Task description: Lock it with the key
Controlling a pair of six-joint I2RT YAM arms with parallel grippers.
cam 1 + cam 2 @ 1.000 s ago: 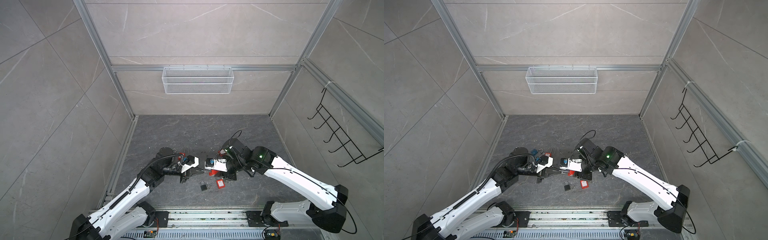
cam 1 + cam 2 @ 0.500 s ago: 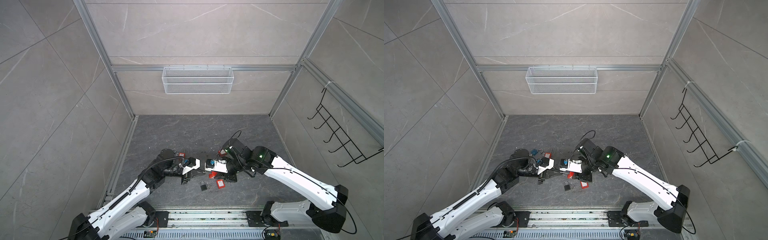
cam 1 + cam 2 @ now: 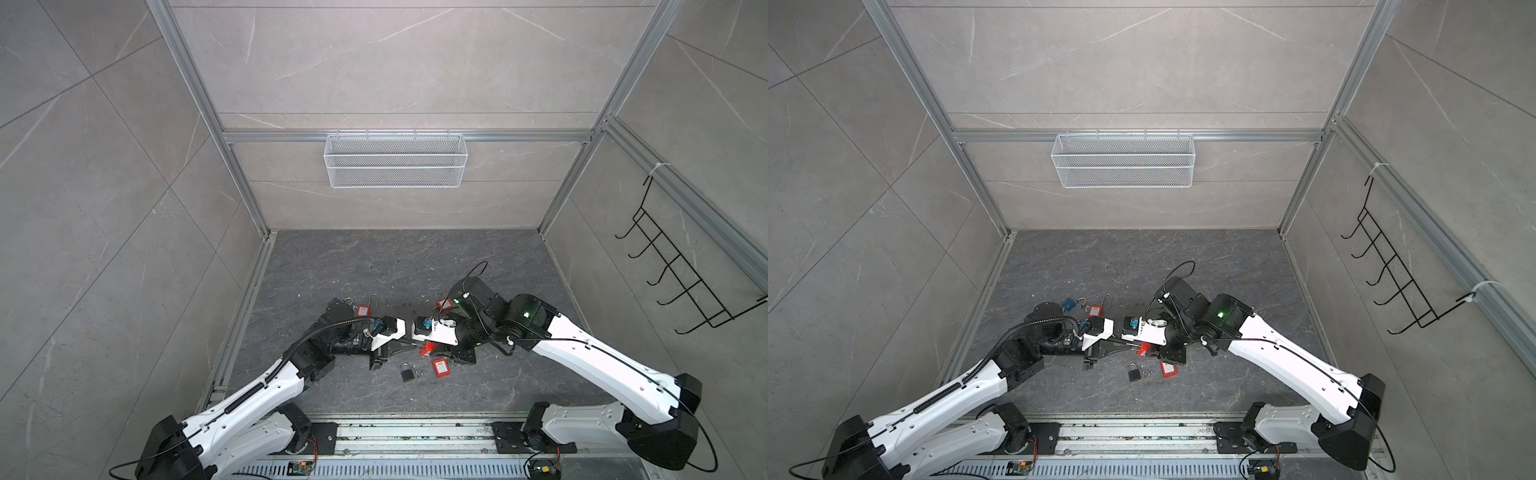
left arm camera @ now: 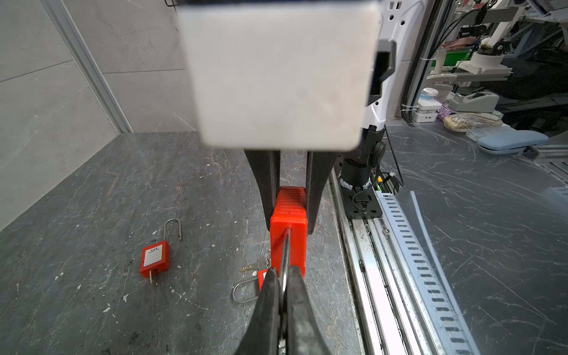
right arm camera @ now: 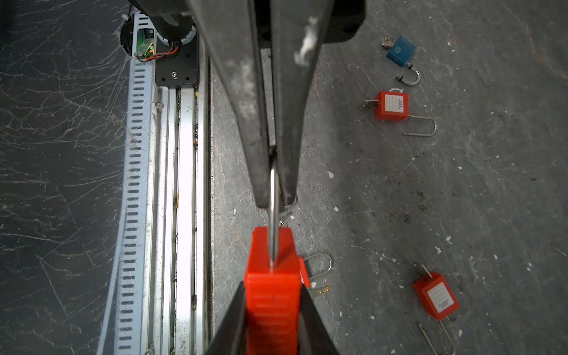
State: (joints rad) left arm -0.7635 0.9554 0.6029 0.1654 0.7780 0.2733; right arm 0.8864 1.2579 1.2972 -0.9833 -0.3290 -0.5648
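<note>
Red padlock (image 5: 272, 255) in right pincer (image 5: 272, 284)

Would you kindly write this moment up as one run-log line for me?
left tool: shut on steel shackle | right tool: shut on red plastic padlock body | phase: two-armed hold

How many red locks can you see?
4. Held lock, between left tool and right tool; front lock on the floor beside the black lock; back lock by the right arm; left lock beside the blue lock. More may be hidden.
</note>
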